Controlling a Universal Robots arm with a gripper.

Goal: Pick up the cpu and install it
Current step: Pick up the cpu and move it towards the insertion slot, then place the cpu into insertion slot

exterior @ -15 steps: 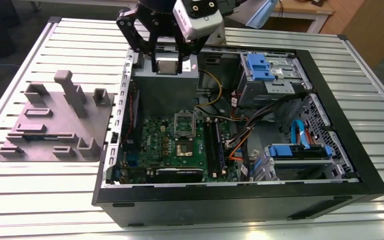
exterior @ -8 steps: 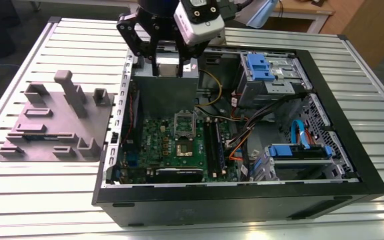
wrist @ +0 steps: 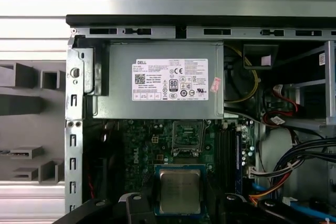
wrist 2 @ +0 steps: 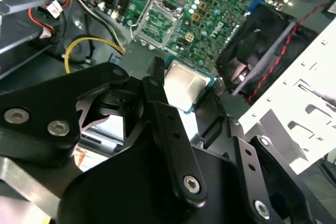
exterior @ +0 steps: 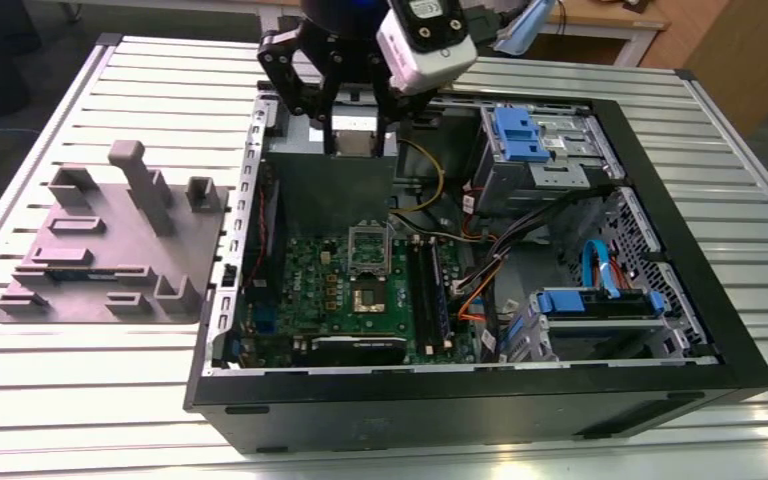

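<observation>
My gripper (exterior: 357, 140) hangs over the rear of the open computer case (exterior: 704, 300) and is shut on the cpu (exterior: 357, 133). The cpu is a small square chip with a silvery top (wrist 2: 186, 85), and it lies flat between the black fingers (wrist 2: 157, 108). In the first wrist view the cpu (wrist: 180, 190) hovers above the green motherboard (wrist: 142, 150), just short of the metal-framed socket (wrist: 188, 134). In the exterior view the socket (exterior: 368, 295) stands open on the motherboard, with its frame plate (exterior: 368, 243) folded back, lower than and in front of the gripper.
A grey moulded tray (exterior: 111, 250) sits on the slatted table at the exterior view's left. Inside the case are the grey power supply box (wrist: 157, 87), blue-tabbed drive bays (exterior: 538, 140), loose cables (exterior: 491, 270) and a black fan (wrist 2: 262, 45).
</observation>
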